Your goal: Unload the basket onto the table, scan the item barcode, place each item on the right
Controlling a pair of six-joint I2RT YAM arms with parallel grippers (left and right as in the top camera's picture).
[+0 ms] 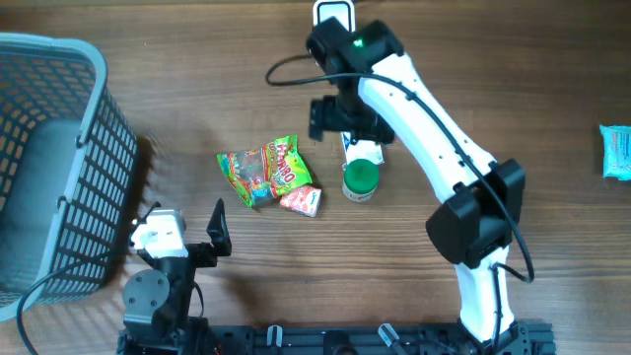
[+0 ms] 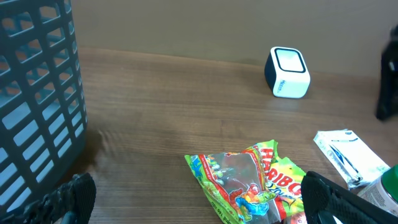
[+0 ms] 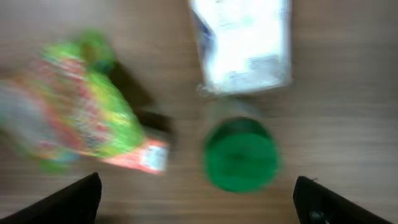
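Item: small bottle (image 1: 360,179) with a round, smooth green cap, standing mid-bench. It is just near of a flat white packet (image 3: 242,43) and right of a crinkled, colourful candy bag (image 1: 261,173). Right end effector (image 3: 199,202) is above it, fingers apart, empty. Left end effector (image 2: 198,202) is likewise apart.

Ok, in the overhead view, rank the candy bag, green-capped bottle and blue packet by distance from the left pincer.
1. Candy bag, just ahead-right of the left pincer.
2. Green-capped bottle, mid-table.
3. Blue packet, far right edge.
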